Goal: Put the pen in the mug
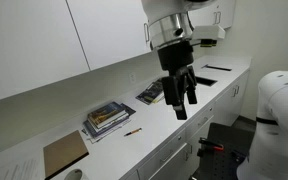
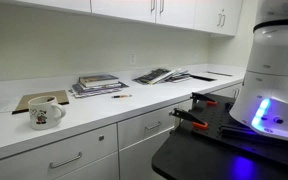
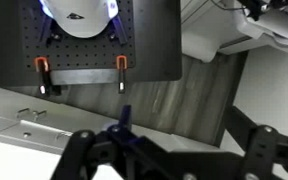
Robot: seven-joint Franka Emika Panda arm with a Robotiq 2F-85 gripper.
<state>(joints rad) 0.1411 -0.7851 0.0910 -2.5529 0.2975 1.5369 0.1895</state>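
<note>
Arm [image 1: 174, 25] comes in from above, gripper [image 1: 185, 106] pointing down, raised over the counter's [image 1: 154, 122] front edge. Jaws spread wide, nothing held. Wrist view shows fingers [image 3: 79, 150] well apart.

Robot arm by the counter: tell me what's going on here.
The arm's gripper hangs open and empty in the air by the front edge of the counter. The pen lies untouched on the counter, in front of the stacked books. The mug stands apart from it, next to the brown board. Nothing is picked up yet.

Exterior views share counter [image 1: 149, 118]; wrist faces floor [image 3: 184, 100].
</note>
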